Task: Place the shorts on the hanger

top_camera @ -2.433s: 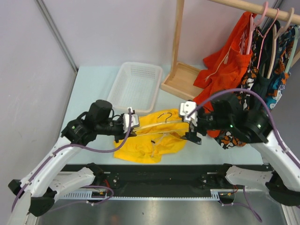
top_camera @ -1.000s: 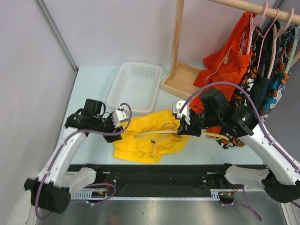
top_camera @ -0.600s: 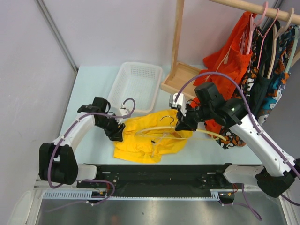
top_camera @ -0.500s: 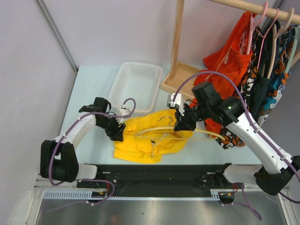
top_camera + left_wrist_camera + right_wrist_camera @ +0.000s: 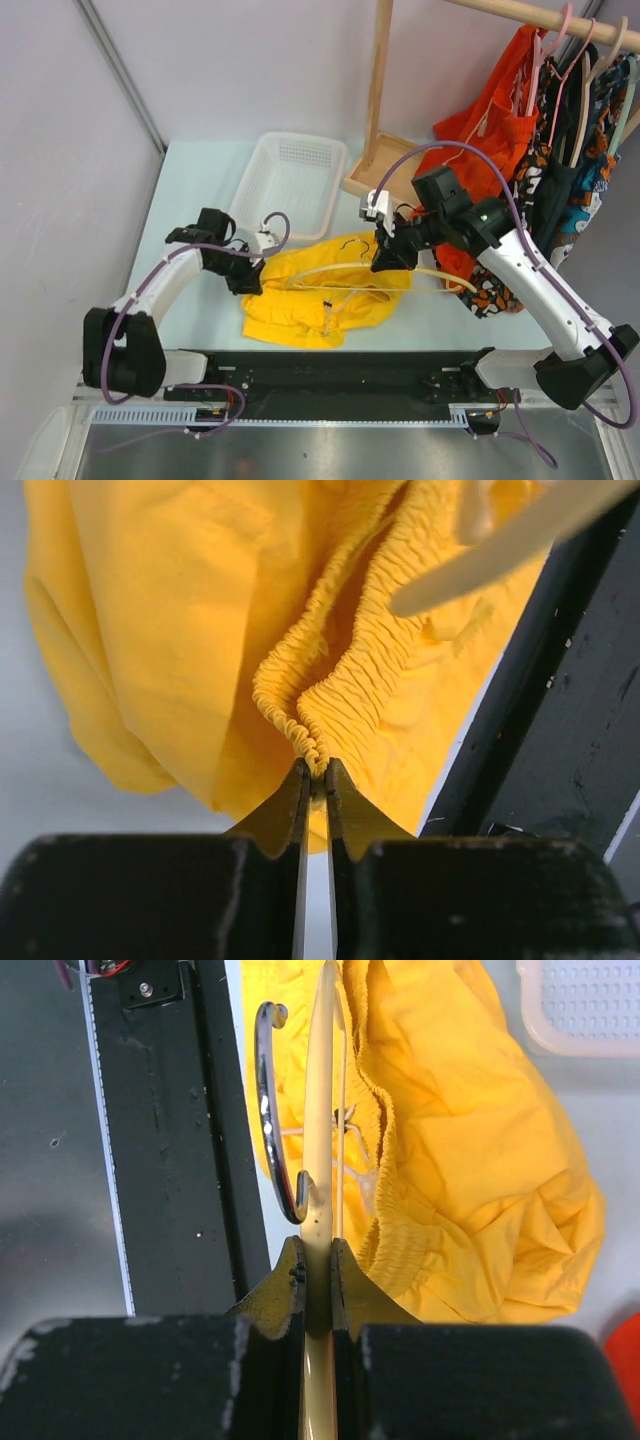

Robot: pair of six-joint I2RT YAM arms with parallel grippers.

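Observation:
The bright yellow shorts lie crumpled on the table near its front edge. My left gripper is at their left edge, shut on a fold of the gathered waistband. The cream hanger lies across the top of the shorts with its metal hook pointing back. My right gripper is shut on the hanger's bar just right of the hook. One end of the hanger shows over the shorts in the left wrist view. The shorts lie under the bar.
A white mesh basket stands behind the shorts. The wooden rack base is at the back right, with an orange garment and dark patterned clothes hanging on it. A black rail runs along the near edge.
My left gripper has come to the shorts' left edge and closed on the waistband. My right arm has moved down and closed its gripper on the hanger.

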